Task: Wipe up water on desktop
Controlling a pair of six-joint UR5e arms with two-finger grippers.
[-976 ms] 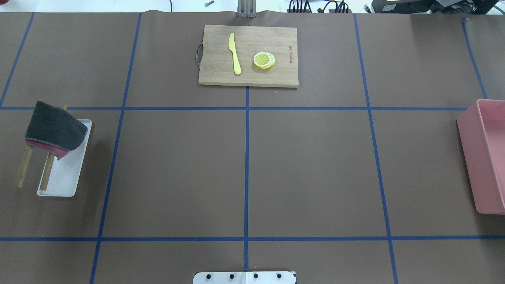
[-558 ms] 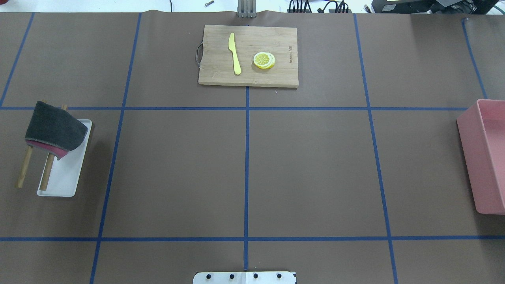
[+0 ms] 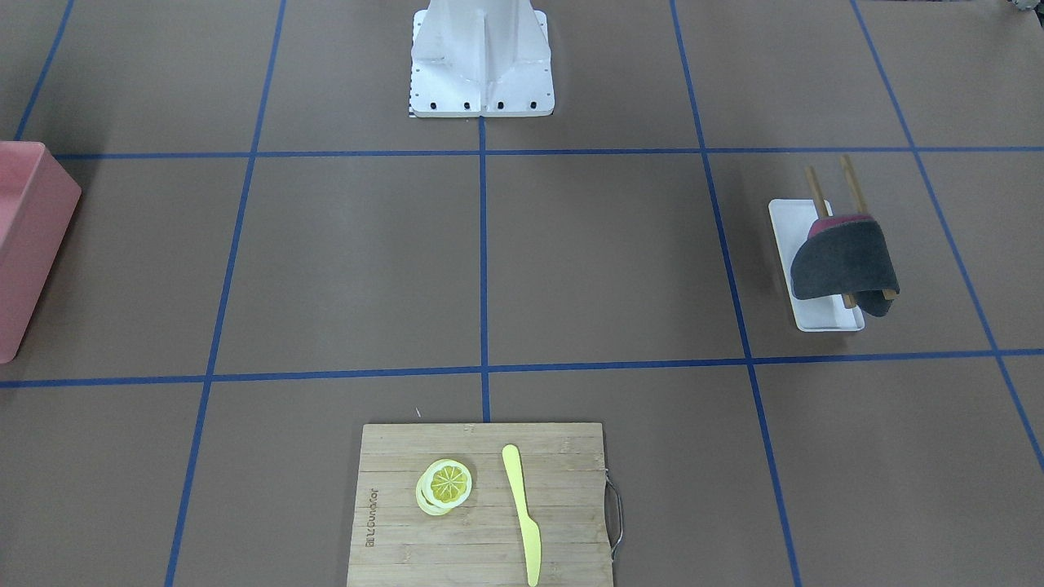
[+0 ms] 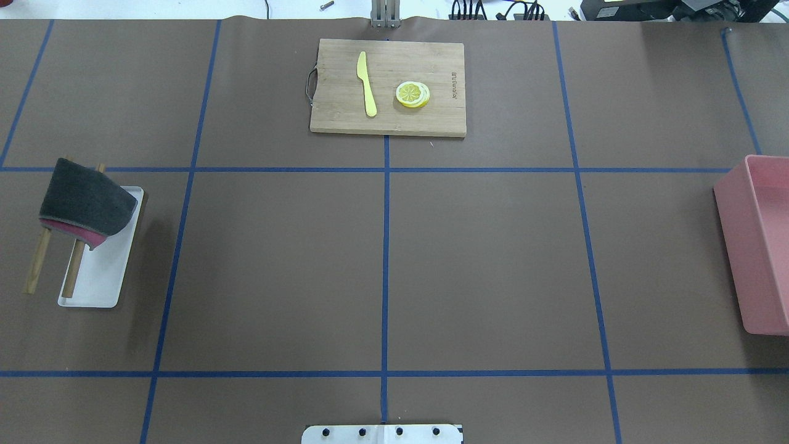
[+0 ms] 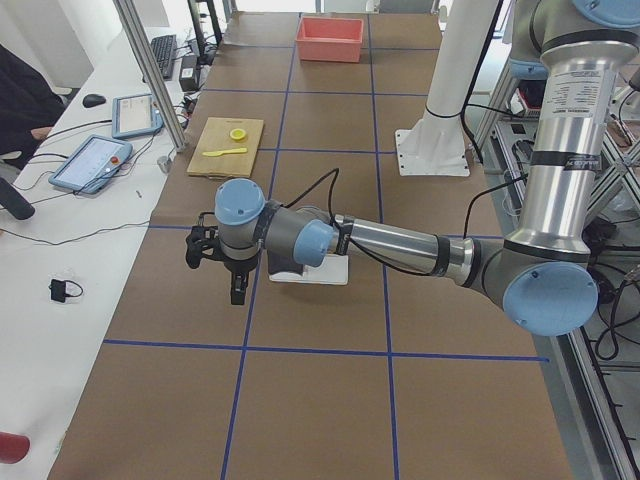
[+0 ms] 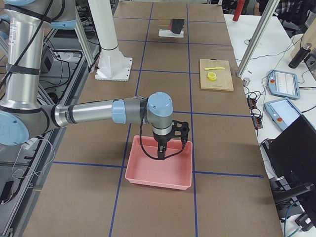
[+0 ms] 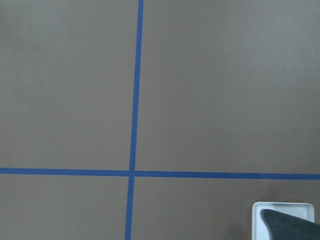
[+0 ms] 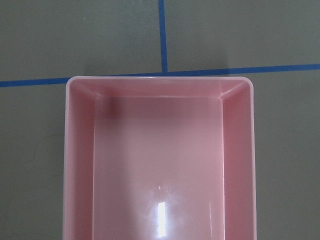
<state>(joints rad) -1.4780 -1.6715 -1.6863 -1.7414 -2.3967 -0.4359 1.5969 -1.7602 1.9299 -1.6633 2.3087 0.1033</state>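
Note:
The desktop [image 4: 493, 265] is a flat brown surface crossed by blue tape lines; I can make out no water on it. A dark grey cloth [image 4: 86, 198] with a magenta underside hangs over a wooden rack above a white tray [image 4: 98, 277] at the left. It also shows in the front view [image 3: 840, 259] and at the corner of the left wrist view [image 7: 292, 226]. My left gripper [image 5: 225, 280] hovers beside the tray, seen only in the exterior left view. My right gripper [image 6: 172, 148] hangs over a pink bin [image 6: 158, 172]. Both are open.
The pink bin [image 4: 761, 246] sits at the right edge and looks empty in the right wrist view [image 8: 80, 160]. A bamboo cutting board [image 4: 431, 117] at the far middle carries a yellow knife [image 4: 366, 83] and lemon slices [image 4: 412, 94]. The robot's base plate [image 4: 382, 434] is at the near edge.

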